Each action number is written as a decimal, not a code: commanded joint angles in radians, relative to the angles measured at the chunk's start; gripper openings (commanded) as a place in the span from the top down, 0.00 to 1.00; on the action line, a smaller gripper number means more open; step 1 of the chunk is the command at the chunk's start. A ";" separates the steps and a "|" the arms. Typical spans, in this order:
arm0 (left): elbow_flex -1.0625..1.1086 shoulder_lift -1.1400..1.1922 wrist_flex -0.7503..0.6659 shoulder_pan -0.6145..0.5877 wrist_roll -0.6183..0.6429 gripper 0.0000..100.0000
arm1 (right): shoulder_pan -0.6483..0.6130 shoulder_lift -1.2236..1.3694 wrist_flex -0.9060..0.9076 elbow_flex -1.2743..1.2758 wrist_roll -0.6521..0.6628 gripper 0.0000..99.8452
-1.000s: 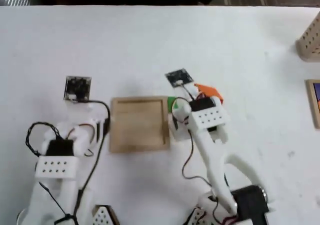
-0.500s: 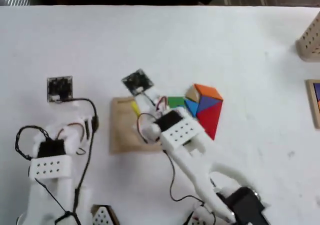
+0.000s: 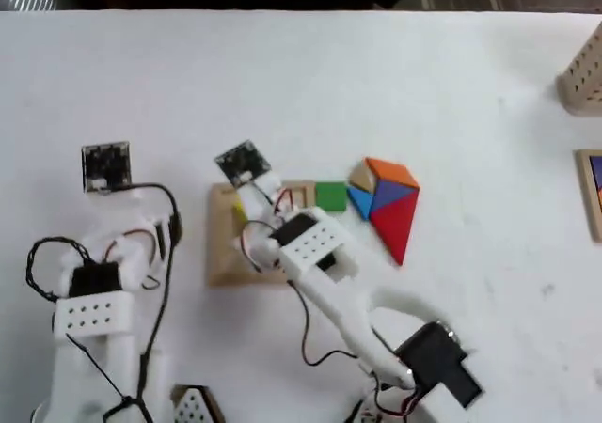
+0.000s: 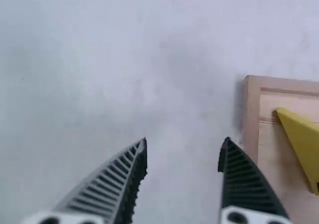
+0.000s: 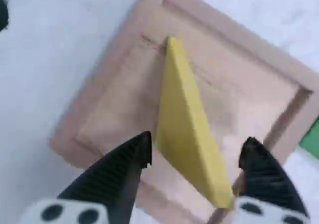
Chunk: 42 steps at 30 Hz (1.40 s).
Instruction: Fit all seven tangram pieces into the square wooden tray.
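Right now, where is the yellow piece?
In the high view, the yellow piece sits tilted in the tray's far-left corner, under the right gripper, left of the green square.

No readable text, label or number anywhere.

A white table (image 3: pixel 470 94) is seen from above. The square wooden tray (image 3: pixel 218 254) is laid flat on it near the middle. Just beside the tray's far right corner a green square (image 3: pixel 330 196) is set on the tabletop. Next to it a tight cluster is formed by a tan piece (image 3: pixel 362 177), an orange piece (image 3: pixel 391 171), a blue piece (image 3: pixel 361 201), a purple piece (image 3: pixel 393 193) and a red triangle (image 3: pixel 397 224), their edges touching. At the table's right edge a perforated wooden block (image 3: pixel 583 80) and a second wooden frame (image 3: pixel 591 193) are placed, well apart from the tray
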 commanded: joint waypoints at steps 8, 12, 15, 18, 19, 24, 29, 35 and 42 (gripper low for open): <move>-0.034 0.004 -0.023 -0.005 0.008 0.76 | 0.148 -0.314 0.326 -0.127 0.028 0.69; -0.031 0.004 -0.015 0.016 0.008 0.76 | 0.294 -0.464 0.443 -0.112 0.038 0.69; -0.031 0.004 0.015 0.071 0.008 0.76 | 0.366 -0.545 0.506 -0.044 0.129 0.79; -0.035 0.004 0.021 0.116 0.009 0.77 | 0.432 -0.619 0.522 0.069 0.206 0.97; -0.037 0.004 0.021 0.124 0.008 0.77 | 0.458 -0.639 0.522 0.110 0.233 0.99; -0.107 0.012 0.037 0.206 0.011 0.76 | 0.595 -0.731 0.403 0.348 0.269 0.98; -0.212 0.013 0.110 0.358 0.029 0.77 | 0.656 -0.796 0.297 0.474 0.270 0.98; -0.256 0.053 0.097 0.521 0.160 0.77 | 0.659 -0.857 0.298 0.506 0.269 0.98; -0.457 0.381 0.072 0.570 0.184 0.98 | 0.685 -0.894 0.303 0.517 0.269 0.98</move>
